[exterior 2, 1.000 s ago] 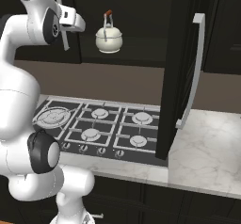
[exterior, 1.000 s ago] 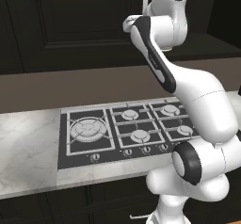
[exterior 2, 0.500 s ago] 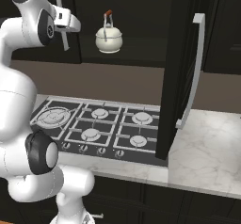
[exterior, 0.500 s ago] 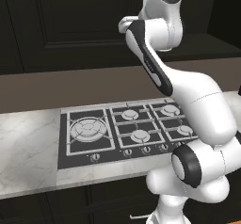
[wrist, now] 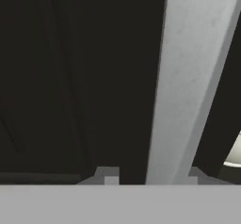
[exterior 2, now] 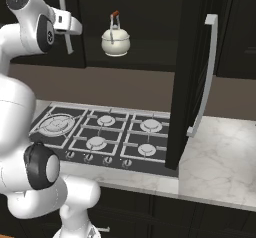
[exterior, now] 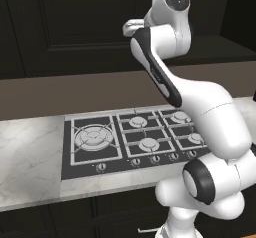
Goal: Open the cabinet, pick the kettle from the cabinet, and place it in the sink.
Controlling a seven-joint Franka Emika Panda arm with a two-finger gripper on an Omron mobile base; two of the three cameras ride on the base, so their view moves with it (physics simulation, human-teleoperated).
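Hand view shows the gripper (wrist: 150, 173) with its tips apart around a silver door handle (wrist: 188, 82), contact unclear, only a cream sliver of the kettle (wrist: 234, 155) at the right edge, while the right base view shows the kettle (exterior 2: 115, 41) inside the open cabinet (exterior 2: 150, 12), far above the hob (exterior 2: 107, 134).

we see the cabinet (exterior 2: 192, 77) with its right door swung out to the right of the hob (exterior 2: 102, 134), the silver handle (exterior 2: 206, 77) facing us. the kettle (exterior 2: 115, 39) sits upright inside on the shelf. the gripper (exterior 2: 64, 19) is up at the left door's handle, left of the kettle and apart from it.
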